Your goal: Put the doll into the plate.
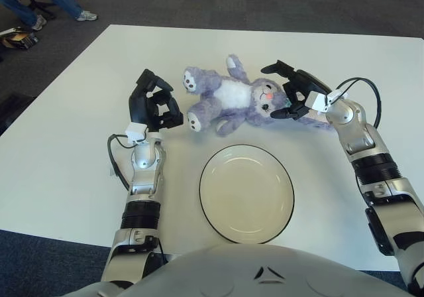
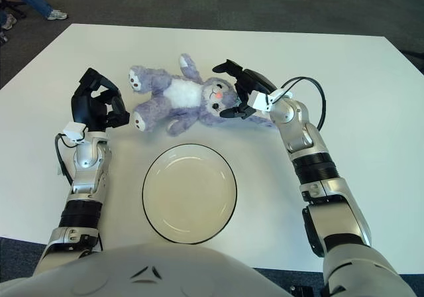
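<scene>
1. Left eye view: plate [image 1: 246, 192] sits empty at the near centre of the white bench [image 1: 59, 151]
2. Left hand [image 1: 154, 105], fingers curled around nothing, shows left of the doll [image 1: 228, 98]
3. Doll lies farther back; right hand [image 1: 291, 93], fingers spread, closes around its head without gripping

Doll [image 1: 232, 101]: lavender plush, white belly, pink nose, pale paw pads. Plate [image 1: 246, 192]: cream, thin black rim. Table [image 1: 59, 151]: plain white. Both hands, left [image 1: 154, 105] and right [image 1: 295, 91]: black fingers, silver forearms. Carpet [image 1: 199, 2]: dark grey.
</scene>
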Robot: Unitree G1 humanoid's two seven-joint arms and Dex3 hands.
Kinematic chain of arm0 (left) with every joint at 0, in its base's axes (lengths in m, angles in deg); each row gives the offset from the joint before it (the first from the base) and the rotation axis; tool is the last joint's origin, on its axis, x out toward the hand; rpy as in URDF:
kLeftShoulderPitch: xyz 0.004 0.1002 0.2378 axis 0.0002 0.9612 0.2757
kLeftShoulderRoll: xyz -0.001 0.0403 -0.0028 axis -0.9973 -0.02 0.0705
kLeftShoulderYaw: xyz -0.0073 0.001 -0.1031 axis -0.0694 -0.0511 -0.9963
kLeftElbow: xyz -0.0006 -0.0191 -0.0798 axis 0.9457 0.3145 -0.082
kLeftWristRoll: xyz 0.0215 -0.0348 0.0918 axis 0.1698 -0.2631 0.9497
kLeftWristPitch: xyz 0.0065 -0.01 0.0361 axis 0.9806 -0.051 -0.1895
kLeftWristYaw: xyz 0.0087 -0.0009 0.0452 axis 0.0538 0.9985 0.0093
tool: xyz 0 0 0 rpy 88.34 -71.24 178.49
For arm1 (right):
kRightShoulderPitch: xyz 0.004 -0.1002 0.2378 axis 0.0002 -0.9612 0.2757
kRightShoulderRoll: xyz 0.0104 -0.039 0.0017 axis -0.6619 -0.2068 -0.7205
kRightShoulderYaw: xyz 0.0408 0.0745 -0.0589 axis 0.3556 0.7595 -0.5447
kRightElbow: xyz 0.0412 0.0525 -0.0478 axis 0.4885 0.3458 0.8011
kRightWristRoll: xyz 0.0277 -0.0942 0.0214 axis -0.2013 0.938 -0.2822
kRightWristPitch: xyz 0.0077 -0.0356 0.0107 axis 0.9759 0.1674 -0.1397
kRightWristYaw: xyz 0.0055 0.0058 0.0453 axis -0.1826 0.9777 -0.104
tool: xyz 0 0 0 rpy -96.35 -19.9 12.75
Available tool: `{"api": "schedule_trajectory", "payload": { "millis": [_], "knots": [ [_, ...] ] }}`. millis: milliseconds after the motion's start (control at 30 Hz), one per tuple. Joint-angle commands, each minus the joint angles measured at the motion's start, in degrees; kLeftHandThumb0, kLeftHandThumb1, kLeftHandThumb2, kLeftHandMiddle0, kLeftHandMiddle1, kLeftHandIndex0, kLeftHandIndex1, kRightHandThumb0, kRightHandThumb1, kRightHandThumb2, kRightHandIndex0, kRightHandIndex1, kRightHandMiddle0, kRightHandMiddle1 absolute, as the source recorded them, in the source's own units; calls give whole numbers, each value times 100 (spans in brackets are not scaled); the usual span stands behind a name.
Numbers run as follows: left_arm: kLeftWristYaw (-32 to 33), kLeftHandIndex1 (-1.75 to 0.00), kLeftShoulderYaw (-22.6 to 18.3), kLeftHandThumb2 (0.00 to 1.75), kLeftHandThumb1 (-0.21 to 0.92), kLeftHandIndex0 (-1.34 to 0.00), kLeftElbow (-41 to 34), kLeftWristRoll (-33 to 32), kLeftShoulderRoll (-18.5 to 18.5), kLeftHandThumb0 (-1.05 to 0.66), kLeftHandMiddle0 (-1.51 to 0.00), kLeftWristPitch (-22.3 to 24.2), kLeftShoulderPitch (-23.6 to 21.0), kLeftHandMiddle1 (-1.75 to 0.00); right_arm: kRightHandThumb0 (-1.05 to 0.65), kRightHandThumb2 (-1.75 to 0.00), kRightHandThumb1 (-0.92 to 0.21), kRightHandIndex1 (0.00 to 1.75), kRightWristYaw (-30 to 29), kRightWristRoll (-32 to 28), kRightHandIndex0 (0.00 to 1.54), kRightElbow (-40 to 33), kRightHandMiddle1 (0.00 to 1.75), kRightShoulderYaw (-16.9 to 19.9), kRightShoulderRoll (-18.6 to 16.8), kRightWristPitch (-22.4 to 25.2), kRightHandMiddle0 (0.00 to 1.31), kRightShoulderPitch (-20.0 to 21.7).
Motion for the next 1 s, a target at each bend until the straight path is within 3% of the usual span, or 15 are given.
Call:
{"api": "schedule_trajectory", "payload": {
  "millis": [0,367,667,867,900,967],
  "knots": [
    [101,-175,96,136,28,-65,705,13,407,-49,-134,-17,871,-175,-80,-65,-48,175,-162,146,90,155,72,-90,-40,-253,0,234],
    [194,-175,107,138,27,-66,758,132,395,-50,-134,-99,852,-175,-77,-61,-53,175,-249,136,105,539,66,-182,-154,-618,0,450],
    [158,-175,113,138,27,-66,771,96,402,-50,-134,-95,851,-175,-76,-62,-51,175,-317,254,98,584,63,-208,-211,-566,0,549],
    [130,-175,116,138,27,-66,772,67,399,-50,-134,-100,852,-175,-76,-63,-51,175,-377,325,66,489,60,-174,-230,-443,0,544],
    [118,-175,118,138,27,-66,774,58,397,-50,-134,-101,852,-175,-77,-64,-52,161,-443,370,45,460,61,-162,-230,-431,0,537],
    [103,-175,121,138,27,-66,775,44,394,-50,-134,-98,854,-175,-80,-65,-53,151,-545,441,30,417,63,-142,-233,-403,0,523]
  ]
}}
